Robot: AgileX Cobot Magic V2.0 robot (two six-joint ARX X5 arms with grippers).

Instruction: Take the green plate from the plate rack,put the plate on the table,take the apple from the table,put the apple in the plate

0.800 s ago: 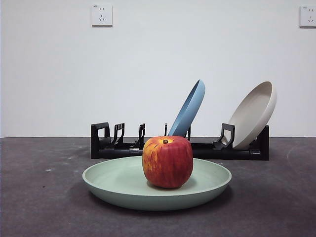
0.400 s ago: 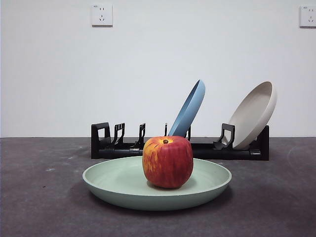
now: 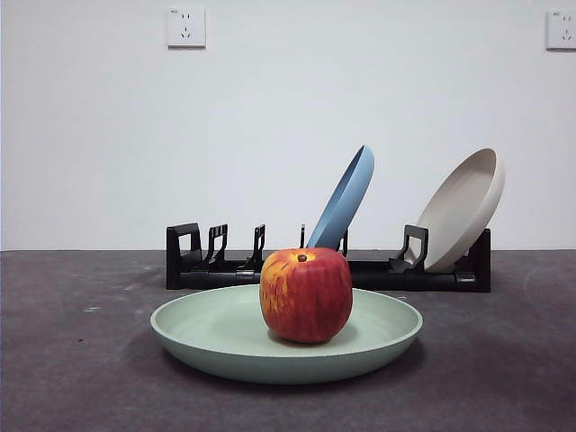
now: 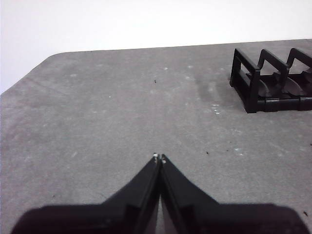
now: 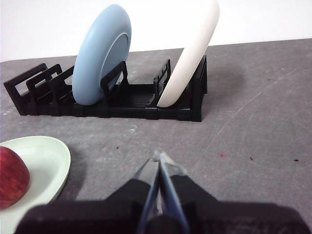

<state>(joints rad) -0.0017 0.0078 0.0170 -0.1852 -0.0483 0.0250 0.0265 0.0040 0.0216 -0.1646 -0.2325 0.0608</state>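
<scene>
Resting glossy, streaked apple [image 3: 306, 295] in round matte green plate [image 3: 225, 337]; left gripper [image 4: 159, 157], right gripper [image 5: 159, 156] jaws closed, empty.

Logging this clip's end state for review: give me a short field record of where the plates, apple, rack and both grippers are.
green plate: flat on the table, in front of the plate rack
apple: upright inside the green plate
blue plate: leaning in the rack
cream plate: leaning at one end of the rack
left gripper: shut, empty, over bare table
right gripper: shut, empty, clear of the apple
task state: appears complete
</scene>
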